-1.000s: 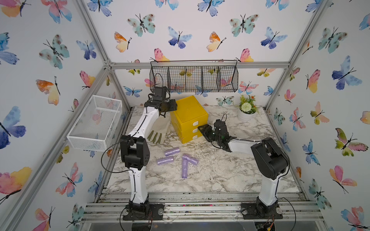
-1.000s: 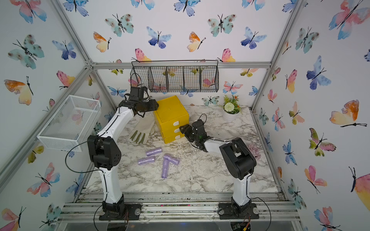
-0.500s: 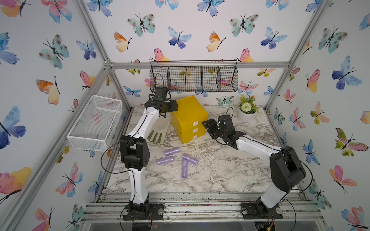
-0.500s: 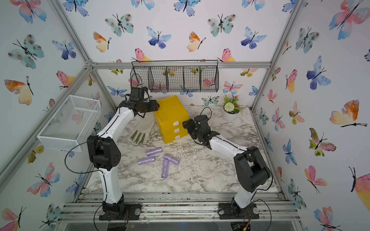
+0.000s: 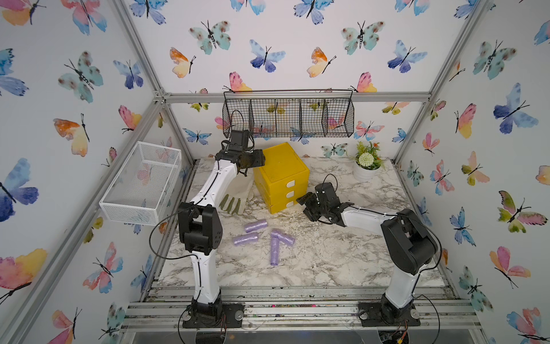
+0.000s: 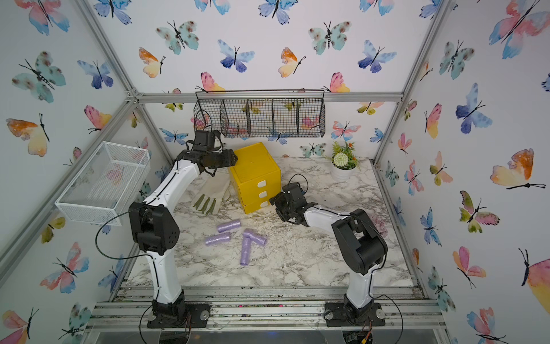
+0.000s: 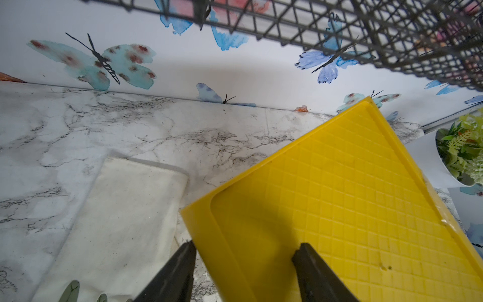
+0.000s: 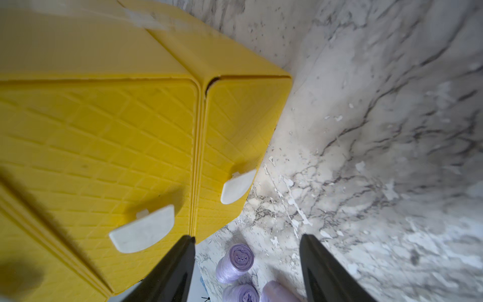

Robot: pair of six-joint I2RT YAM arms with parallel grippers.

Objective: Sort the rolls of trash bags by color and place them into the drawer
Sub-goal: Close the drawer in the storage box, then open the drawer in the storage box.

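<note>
Open and empty, my right gripper [image 8: 247, 236] hovers by the shut yellow drawers [image 5: 290, 193], my left gripper [image 7: 247, 244] open at their top corner; four purple rolls [image 5: 256, 225] wait on the counter [image 5: 327, 253].

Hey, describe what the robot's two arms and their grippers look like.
Both arms match: the left arm and right arm have smooth white shells between bulky black joint housings, bolted to black bases on a metal rail. A thin black cable loops loose beside each. The left gripper and right gripper each end in two plain, tapered black fingers. No markings visible.
</note>
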